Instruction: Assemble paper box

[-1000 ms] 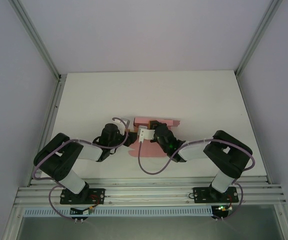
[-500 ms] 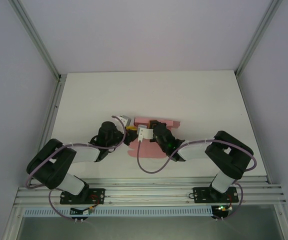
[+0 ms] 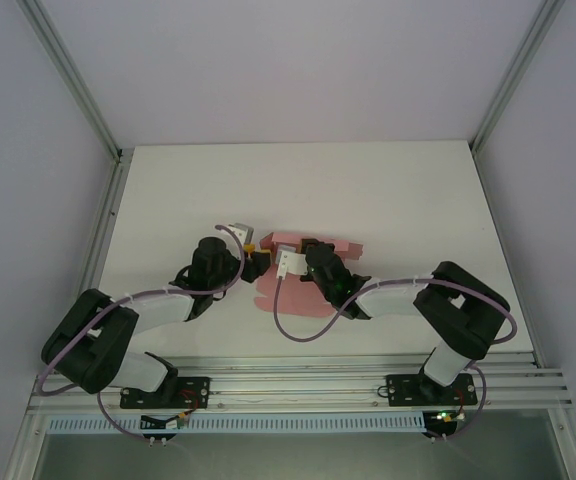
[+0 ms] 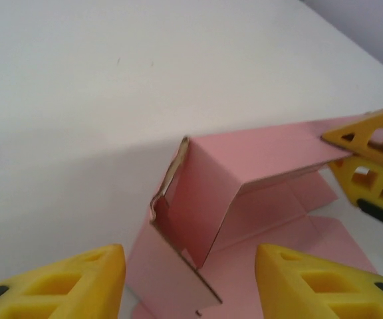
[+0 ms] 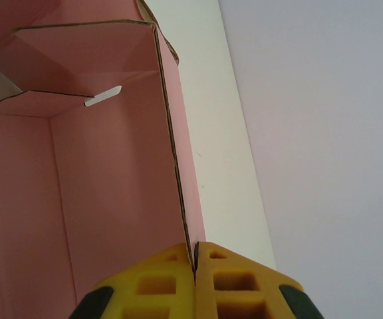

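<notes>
The paper box [image 3: 340, 246] is a half-folded piece of salmon-pink card lying near the middle of the white surface [image 3: 388, 190], between the two arms. From above, part of it lies flat on the surface and part is hidden under the two wrists.

In the left wrist view the paper box [image 4: 225, 179] has one panel raised and folded over like a low roof, with a side wall standing under it. Its near corner is crumpled, and more flaps lie flat on the surface [image 4: 78, 100] below and to the right. In the right wrist view the inside of the paper box [image 5: 112, 186] shows as an open trough. There is a folded flap at the far end, and one tall wall stands beside the bare surface [image 5: 218, 133].

The right gripper [image 3: 308, 252] reaches in from the right. Its jaws are pressed together on the top edge of that tall wall, and the thin card runs straight into the seam between the yellow fingers of the right gripper [image 5: 195, 251]. The left wrist view shows the right gripper [image 4: 371, 159] pinching the end of the raised panel.

The left gripper [image 3: 256, 258] sits just beside the box's left end. The jaws of the left gripper [image 4: 188, 266] are spread wide, one yellow finger on either side of the near flap, and they grip nothing.
</notes>
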